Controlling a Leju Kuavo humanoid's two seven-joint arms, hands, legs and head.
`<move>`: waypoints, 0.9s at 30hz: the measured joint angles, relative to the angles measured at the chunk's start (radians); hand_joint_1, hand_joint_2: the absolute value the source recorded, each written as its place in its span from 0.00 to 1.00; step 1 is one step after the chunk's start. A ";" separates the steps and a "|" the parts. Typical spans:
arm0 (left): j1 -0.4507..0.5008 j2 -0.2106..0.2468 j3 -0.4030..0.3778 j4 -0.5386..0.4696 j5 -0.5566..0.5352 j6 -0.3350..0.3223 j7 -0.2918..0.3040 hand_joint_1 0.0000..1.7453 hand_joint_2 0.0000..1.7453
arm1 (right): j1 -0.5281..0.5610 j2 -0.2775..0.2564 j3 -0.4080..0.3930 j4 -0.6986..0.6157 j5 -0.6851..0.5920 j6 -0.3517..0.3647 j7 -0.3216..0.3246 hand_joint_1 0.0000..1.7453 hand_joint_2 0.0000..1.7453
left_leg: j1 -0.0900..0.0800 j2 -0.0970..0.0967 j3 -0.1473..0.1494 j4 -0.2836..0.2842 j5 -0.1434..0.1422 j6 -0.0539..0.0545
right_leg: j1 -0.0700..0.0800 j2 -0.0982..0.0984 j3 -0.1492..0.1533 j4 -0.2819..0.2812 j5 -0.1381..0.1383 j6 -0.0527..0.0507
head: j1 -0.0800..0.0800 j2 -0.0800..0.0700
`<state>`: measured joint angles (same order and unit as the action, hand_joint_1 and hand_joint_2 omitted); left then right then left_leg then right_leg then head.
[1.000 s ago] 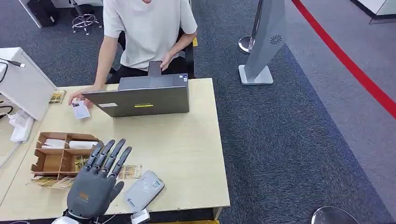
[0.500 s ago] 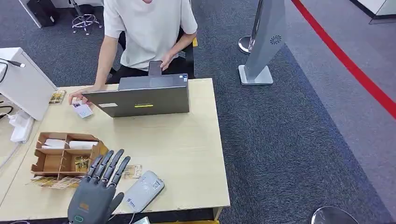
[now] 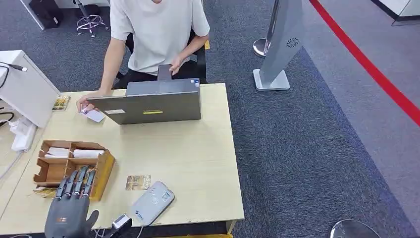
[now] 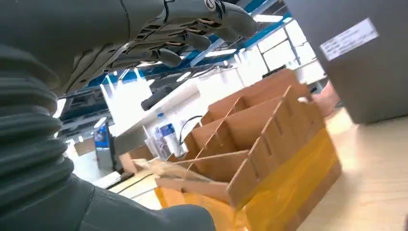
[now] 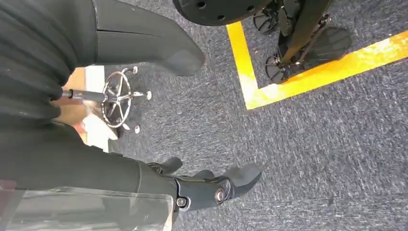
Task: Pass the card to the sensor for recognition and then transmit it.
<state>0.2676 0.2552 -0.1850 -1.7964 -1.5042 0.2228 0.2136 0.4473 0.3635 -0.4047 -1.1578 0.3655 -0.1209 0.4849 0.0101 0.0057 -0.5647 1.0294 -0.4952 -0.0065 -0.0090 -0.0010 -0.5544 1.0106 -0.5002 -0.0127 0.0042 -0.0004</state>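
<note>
Dark blue-grey carpet (image 3: 307, 148) across the whole floor, crossed at the far right by a red stripe (image 3: 366, 62). Light wooden table (image 3: 198, 158) in the near left, a black chair (image 3: 200, 57) behind its far edge. Grey slanted sign stand (image 3: 282, 44) on a flat base beyond the table's right end, a chrome post base (image 3: 260, 47) just beside it. Chrome star base of an office chair (image 3: 89, 22) in the far left corner. Yellow floor tape (image 5: 308, 72) forming an angle on the carpet in the right wrist view. Bright ceiling lights (image 4: 267, 18) and blue beams overhead.
</note>
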 joint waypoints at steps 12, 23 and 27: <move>0.007 -0.026 0.044 0.037 0.000 0.000 -0.002 0.00 1.00 | -0.006 0.000 -0.012 0.006 0.016 0.003 0.003 0.00 1.00 | 0.000 0.000 0.000 0.000 0.000 0.000 | 0.000 0.000 0.000 0.000 0.000 0.000 | 0.000 0.000; 0.007 -0.032 0.101 0.072 0.000 0.002 0.034 0.00 1.00 | -0.009 0.000 -0.019 0.008 0.036 0.021 0.012 0.00 1.00 | 0.000 0.000 0.000 0.000 0.000 0.000 | 0.000 0.000 0.000 0.000 0.000 0.000 | 0.000 0.000; 0.007 -0.029 0.153 0.089 0.000 0.012 0.055 0.00 1.00 | -0.009 0.000 -0.026 0.008 0.048 0.031 0.014 0.00 1.00 | 0.000 0.000 0.000 0.000 0.000 0.000 | 0.000 0.000 0.000 0.000 0.000 0.000 | 0.000 0.000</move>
<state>0.2744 0.2258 -0.0324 -1.7078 -1.5045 0.2350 0.2690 0.4378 0.3635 -0.4303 -1.1501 0.4135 -0.0900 0.4990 0.0102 0.0057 -0.5646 1.0294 -0.4952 -0.0065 -0.0089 -0.0010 -0.5542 1.0107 -0.5002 -0.0127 0.0042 -0.0004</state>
